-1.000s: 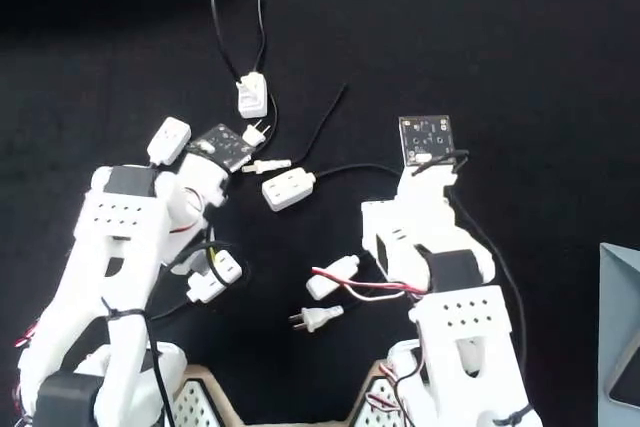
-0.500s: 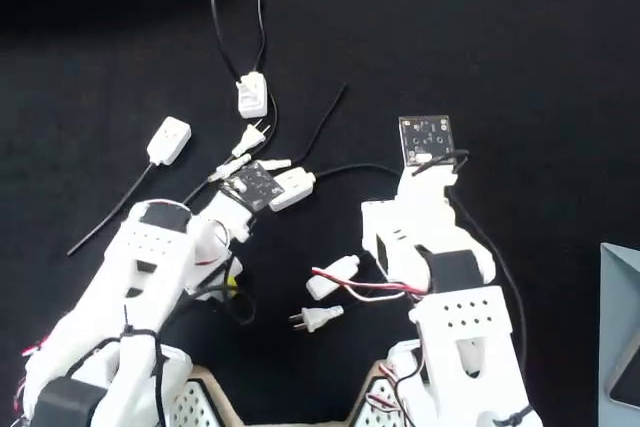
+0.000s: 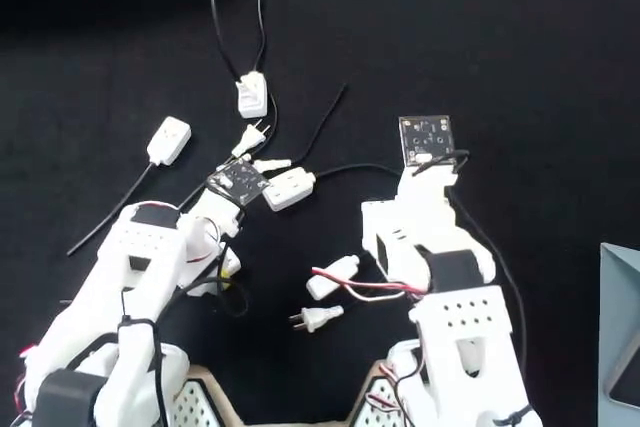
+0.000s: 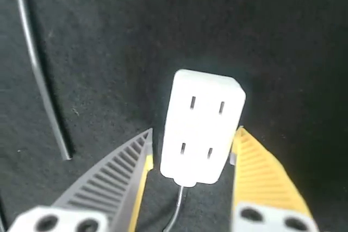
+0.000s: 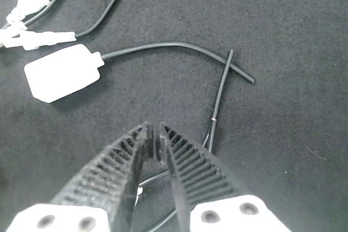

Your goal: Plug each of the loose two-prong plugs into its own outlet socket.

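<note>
Left end effector is spread wide, 1 finger on each side of a white outlet block with 4 slots showing. Can't tell if the fingers actually touch it. Right end effector is pinched almost closed on nothing, with a thin black cord on the bench just ahead of its tips. Further ahead and off to its left lies a 2nd outlet block, with loose plugs just beyond that.
</note>
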You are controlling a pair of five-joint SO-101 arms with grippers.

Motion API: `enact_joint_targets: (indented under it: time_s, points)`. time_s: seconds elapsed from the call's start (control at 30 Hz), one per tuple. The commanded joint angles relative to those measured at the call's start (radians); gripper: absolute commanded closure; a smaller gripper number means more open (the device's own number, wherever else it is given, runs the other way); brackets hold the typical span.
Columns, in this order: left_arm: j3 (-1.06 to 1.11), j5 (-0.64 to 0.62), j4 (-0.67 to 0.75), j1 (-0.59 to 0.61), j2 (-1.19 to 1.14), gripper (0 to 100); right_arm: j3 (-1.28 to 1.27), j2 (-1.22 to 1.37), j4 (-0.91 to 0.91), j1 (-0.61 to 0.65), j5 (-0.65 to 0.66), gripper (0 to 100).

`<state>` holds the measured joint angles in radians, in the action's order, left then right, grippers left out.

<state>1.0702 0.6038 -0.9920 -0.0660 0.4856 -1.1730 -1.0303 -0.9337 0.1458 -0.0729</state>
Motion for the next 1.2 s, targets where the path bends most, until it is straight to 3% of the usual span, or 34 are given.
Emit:
enact_joint_targets:
  time_s: [0.0, 0.13, 0.3, 0.7, 0.9, 1.17]
  points:
    - [-0.027, -0.002, -0.006, 0.015, 0.009, 77, 0.005, -0.012, 0.014, 0.015, 0.008, 97.7]
    - [-0.022, -0.008, 0.035, 0.016, 0.006, 77, 0.005, -0.012, 0.014, 0.015, 0.008, 97.7]
    - [-0.036, -0.106, 0.035, 0.018, 0.017, 76, 0.005, -0.012, 0.014, 0.015, 0.008, 97.7]
    - [-0.229, -0.103, -0.285, 0.021, 0.193, 76, 0.019, -0.012, 0.012, 0.015, 0.008, 97.4]
    - [-0.202, -0.176, -0.298, 0.248, 0.394, 76, 0.18, 0.027, -0.049, 0.049, 0.003, 97.3]
    - [0.054, -0.296, -0.147, 0.526, 0.58, 76, 0.504, 0.421, -0.121, 0.236, -0.118, 97.2]
